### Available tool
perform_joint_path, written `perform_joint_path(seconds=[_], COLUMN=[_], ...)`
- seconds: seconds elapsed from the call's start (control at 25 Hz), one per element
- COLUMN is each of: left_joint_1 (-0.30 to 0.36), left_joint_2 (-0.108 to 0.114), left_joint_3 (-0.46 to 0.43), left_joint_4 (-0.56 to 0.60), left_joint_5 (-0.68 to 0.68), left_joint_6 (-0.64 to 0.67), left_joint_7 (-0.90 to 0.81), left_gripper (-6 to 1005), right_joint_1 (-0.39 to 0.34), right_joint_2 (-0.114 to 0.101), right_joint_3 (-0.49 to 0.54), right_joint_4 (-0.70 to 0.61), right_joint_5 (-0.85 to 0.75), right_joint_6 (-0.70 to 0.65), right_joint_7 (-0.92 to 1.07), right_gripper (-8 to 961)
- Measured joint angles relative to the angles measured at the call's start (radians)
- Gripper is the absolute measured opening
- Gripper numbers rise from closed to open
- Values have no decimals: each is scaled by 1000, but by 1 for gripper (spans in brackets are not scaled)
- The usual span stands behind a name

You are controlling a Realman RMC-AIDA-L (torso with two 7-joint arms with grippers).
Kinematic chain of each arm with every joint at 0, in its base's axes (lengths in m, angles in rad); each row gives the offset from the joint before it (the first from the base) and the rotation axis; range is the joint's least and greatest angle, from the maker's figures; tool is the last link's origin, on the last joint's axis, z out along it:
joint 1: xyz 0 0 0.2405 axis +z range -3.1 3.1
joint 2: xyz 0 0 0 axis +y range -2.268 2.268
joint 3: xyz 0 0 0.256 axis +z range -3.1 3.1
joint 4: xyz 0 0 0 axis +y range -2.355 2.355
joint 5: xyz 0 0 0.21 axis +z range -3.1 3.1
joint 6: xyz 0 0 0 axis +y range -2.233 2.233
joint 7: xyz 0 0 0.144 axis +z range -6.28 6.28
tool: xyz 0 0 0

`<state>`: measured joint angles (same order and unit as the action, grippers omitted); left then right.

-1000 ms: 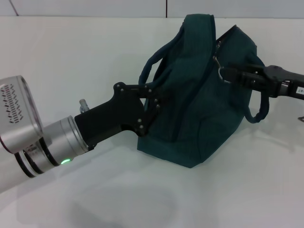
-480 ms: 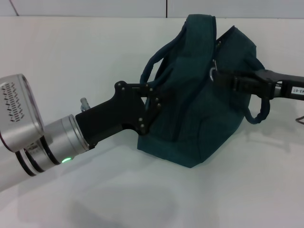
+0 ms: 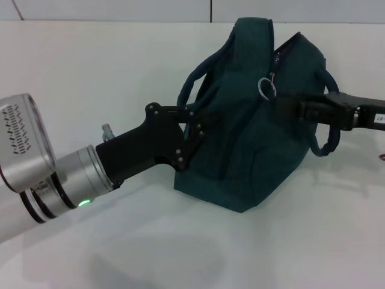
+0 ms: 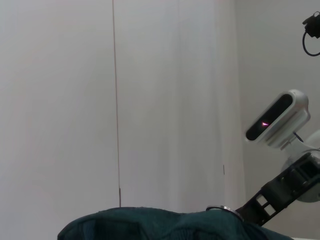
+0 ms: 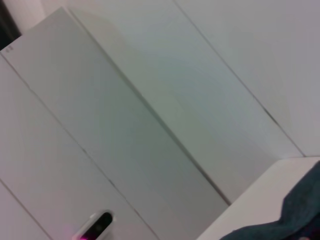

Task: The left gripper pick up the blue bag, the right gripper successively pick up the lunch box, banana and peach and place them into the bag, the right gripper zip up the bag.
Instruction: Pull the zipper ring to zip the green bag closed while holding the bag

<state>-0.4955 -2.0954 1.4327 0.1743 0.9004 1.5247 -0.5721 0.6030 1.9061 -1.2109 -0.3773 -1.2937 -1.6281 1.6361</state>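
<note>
The blue bag [image 3: 252, 138] stands upright on the white table, its two loop handles hanging at the sides. My left gripper [image 3: 197, 127] comes in from the left and is shut on the bag's fabric beside the near handle [image 3: 187, 90]. My right gripper [image 3: 281, 107] reaches in from the right and lies against the bag's upper side. The metal ring of the zipper pull [image 3: 266, 88] hangs just above and left of its tip. The bag's top edge [image 4: 150, 225] also shows in the left wrist view. The lunch box, banana and peach are out of view.
The white table [image 3: 90, 72] stretches around the bag, with pale wall panels behind it. The bag's far handle [image 3: 329, 129] loops under my right gripper's body. The left wrist view shows my right arm's white wrist camera.
My right gripper has slid left along the bag and dropped slightly. The zipper ring has moved left and up and now hangs above the gripper's tip. My left arm and the bag stayed put.
</note>
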Motion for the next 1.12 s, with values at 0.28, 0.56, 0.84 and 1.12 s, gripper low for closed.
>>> perform_joint_path(seconds=[0.28, 0.56, 0.84, 1.12], left_joint_1=[2, 0, -2, -1], left_joint_2=[0, -1, -3, -3], left_joint_3=[2, 2, 2, 2], left_joint_4=[-1, -1, 1, 2], left_joint_5=[0, 0, 0, 0], left_joint_6=[0, 0, 0, 0], left_joint_7=[0, -2, -2, -3], left_gripper=[33, 32, 31, 30], right_joint_1=[-45, -81, -67, -128], right_joint_2=[23, 47, 50, 78], right_joint_3=[77, 124, 128, 132], right_joint_4=[-20, -59, -98, -218], right_joint_5=[5, -30, -73, -68], right_joint_6=[39, 112, 126, 107], right_joint_7=[-67, -132, -122, -185], right_gripper=[456, 455, 462, 467])
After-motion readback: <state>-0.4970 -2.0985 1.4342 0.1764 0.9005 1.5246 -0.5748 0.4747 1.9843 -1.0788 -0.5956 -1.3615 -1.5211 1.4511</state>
